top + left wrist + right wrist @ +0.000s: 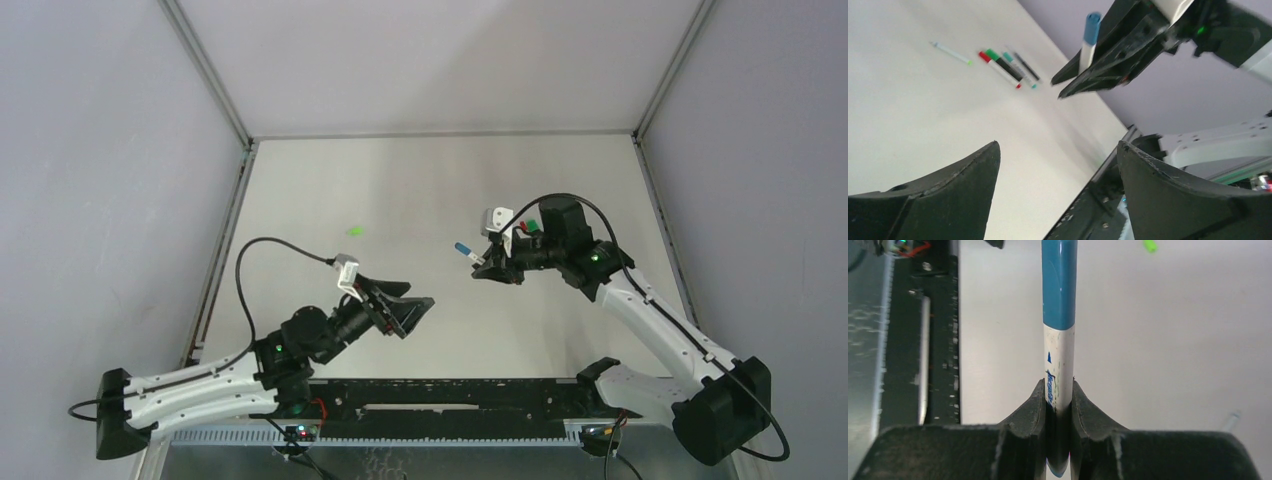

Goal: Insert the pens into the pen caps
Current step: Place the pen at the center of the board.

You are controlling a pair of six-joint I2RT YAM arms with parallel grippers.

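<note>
Right wrist view: my right gripper point(1058, 390) is pinched narrow on the blue pen point(1059, 347). Both fingers clamp its white barrel, and the blue end points to the top of the frame.
Writing: blue print and a small blue triangle run along the white barrel just above my fingers, too smeared to read. Faint green marks sit beside them.
Left wrist view: my left gripper point(1058, 147) stands wide, its 2 fingers far apart at the bottom of the frame with nothing between them.
Blue pen from the left wrist: upper middle of the frame, held above the table point(923, 110), blue end up.
Pens on the table: 4 lie side by side in the upper left of the left wrist view. They are a red-ended pen point(998, 69), a green-ended black marker point(1005, 65), a teal-ended pen point(1008, 56) and a thin dark pen point(1027, 66).
Separate pen: 1 pale pen point(950, 52) with a green tip lies apart, to their left.
Cap: 1 bright green cap point(354, 231) lies alone, left of centre in the top external view, well apart from both grippers.
</note>
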